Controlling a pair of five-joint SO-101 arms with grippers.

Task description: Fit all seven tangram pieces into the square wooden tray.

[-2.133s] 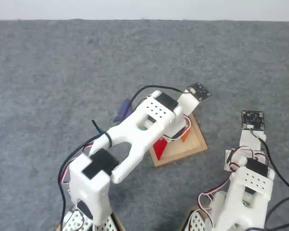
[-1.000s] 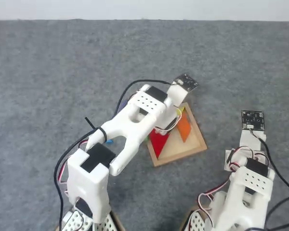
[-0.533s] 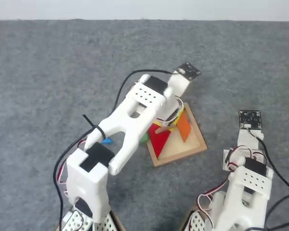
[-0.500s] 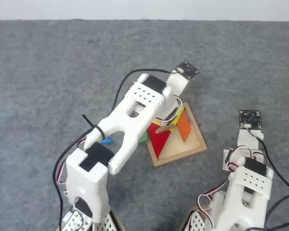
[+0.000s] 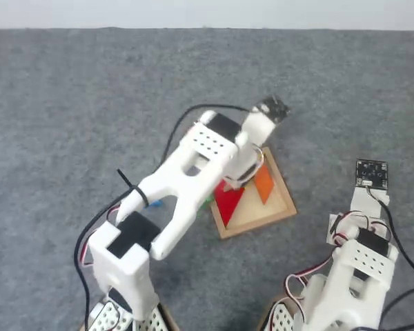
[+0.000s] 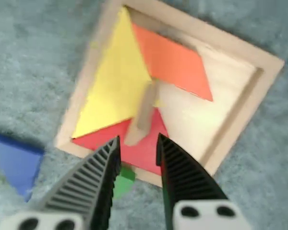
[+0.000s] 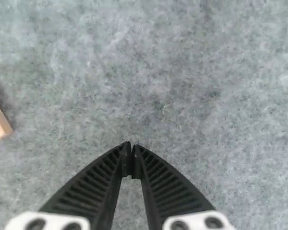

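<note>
over the last two seconds the left arm swings off the tray (image 5: 262, 222) toward its far corner, and what it was covering comes into sight. at first a bit of an orange piece and a red triangle (image 6: 137, 155) show. now a yellow triangle (image 6: 115, 91) and the orange piece (image 6: 173, 62) lie flat in the tray beside it. half a second ago a narrow tan piece (image 6: 143, 115) turns up across the seam between yellow and red, and it lies there now. whether it stands on edge or is just resting on top of the others i cannot tell.

the left claw (image 6: 138, 139) hangs above the tray's rim over the red triangle, its jaws a little apart with nothing between them. that looks like a release just made, with the tan piece dropped but not seated.

a green piece (image 6: 121, 179) sits on the grey bench (image 7: 182, 72) just outside the rim, and a blue piece (image 6: 14, 160) lies farther off. the right arm shifts only slightly. the right claw (image 7: 131, 148) is closed on nothing over bare bench, well away from the pieces.

so three pieces look placed, and the rest of the tray floor is bare wood. the tan piece probably needs nudging flat before green and blue can go in.
</note>
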